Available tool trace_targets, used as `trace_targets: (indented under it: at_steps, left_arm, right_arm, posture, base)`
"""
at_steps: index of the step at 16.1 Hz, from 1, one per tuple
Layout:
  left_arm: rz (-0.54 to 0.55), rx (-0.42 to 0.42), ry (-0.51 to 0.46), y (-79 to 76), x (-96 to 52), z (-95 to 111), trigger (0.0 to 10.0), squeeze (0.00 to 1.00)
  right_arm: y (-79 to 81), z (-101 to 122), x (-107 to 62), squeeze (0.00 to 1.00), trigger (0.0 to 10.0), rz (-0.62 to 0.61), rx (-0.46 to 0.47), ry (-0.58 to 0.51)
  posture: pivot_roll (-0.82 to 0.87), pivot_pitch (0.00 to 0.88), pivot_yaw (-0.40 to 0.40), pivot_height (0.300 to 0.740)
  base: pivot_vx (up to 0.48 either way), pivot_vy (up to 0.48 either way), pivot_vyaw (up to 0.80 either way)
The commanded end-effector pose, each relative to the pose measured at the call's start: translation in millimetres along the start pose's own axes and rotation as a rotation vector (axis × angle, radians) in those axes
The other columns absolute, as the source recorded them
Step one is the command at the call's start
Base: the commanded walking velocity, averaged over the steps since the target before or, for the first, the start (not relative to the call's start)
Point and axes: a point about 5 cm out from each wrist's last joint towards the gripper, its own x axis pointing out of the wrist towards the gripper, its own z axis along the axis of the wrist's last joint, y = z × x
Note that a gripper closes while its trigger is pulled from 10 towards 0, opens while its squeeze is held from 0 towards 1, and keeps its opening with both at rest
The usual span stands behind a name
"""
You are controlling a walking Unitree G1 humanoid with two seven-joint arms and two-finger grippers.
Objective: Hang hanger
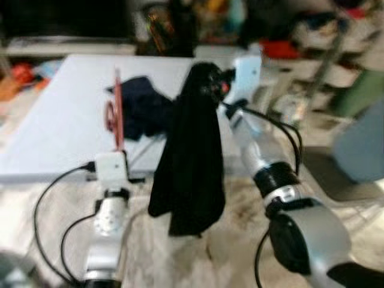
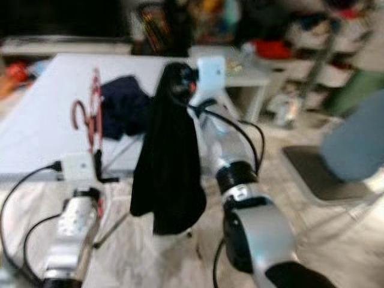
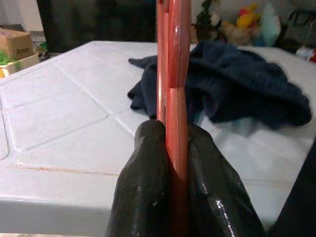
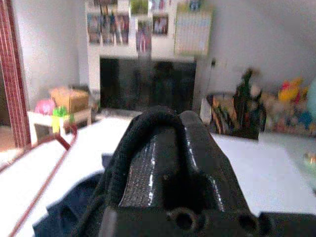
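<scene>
At the left of the frame, the left gripper is raised in front of the white table. Its two black fingers are pressed together on the red hanger, which stands upright and edge-on, with its curved hook pointing to the left side. I think it is held vertical like this so that a garment can be put on it, and so that the hook stays free for a rail.

Just behind the hanger, in the upper middle of the frame, a dark blue garment lies crumpled on the table, apart from both grippers.

In the center, a black garment hangs down long and loose. Its top is bunched at the right gripper, whose fingers are closed on the cloth; in the right wrist view a fold of the black cloth goes over the fingertips. The gripper holds it high, probably so that the fabric falls free of the table edge and the floor.

The hanger and the black garment are near but not touching. My judgement is that the hanger is not yet hung; no rail is visible in the blurred background.
</scene>
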Motion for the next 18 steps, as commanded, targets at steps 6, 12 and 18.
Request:
trace_targets:
  at_steps: [6, 12, 18]
  left_arm:
    - [0.002, 0.025, -0.001, -4.3, 3.2, 3, 10.0, 0.00]
    - [0.003, 0.022, 0.000, -4.6, -2.5, 2, 10.0, 0.00]
    - [0.111, 0.091, -0.102, 11.5, -6.2, 20, 10.0, 0.00]
  right_arm:
    - [2.0, 30, 24.1, 0.00, 10.0, 0.061, -0.047, 0.027]
    - [17.0, 101, 57.6, 0.00, 10.0, 0.021, -0.060, -0.010]
    - [-10.5, 199, 55.5, 0.00, 10.0, -0.246, -0.079, -0.291]
  posture:
    - [-0.02, 0.000, -0.133, 0.740]
    - [0.00, 0.000, -0.169, 0.740]
    - [0.06, 0.000, -0.213, 0.740]
  base:
    - [0.000, 0.000, 0.00]
    - [0.000, 0.000, 0.00]
    - [0.000, 0.000, 0.00]
